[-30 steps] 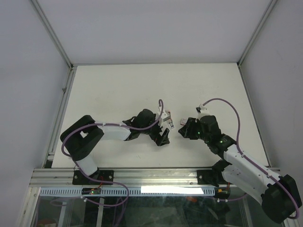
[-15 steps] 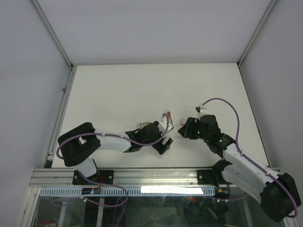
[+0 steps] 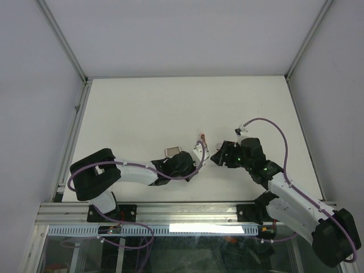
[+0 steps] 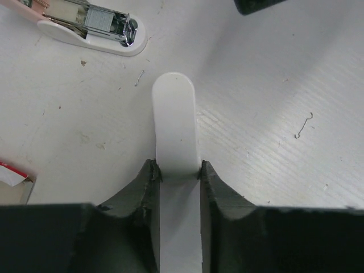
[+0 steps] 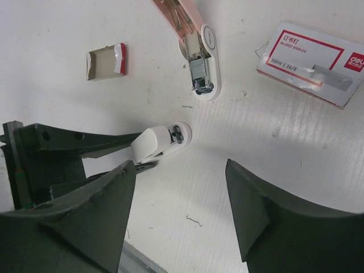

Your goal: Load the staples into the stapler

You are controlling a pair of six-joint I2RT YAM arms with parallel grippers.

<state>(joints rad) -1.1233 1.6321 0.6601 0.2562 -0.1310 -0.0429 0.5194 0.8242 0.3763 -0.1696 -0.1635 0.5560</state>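
The stapler lies opened out on the table, pink and white, with its metal magazine bare; it also shows in the left wrist view and from above. My left gripper is shut on a separate white, rounded stapler piece, which reaches toward the opened stapler. The staples show as a small flat grey strip on the staple box, right of the stapler; the little cardboard tray left of the stapler is empty. My right gripper hovers open over bare table, holding nothing.
A red-and-white staple box lies right of the stapler. One bent loose staple rests on the table under my right gripper. The tray's corner sits just left of my left fingers. The table's near rail runs on the near side of both grippers.
My left gripper swung toward the near edge and shut on the white stapler piece. My right gripper has opened wider and stayed in place.
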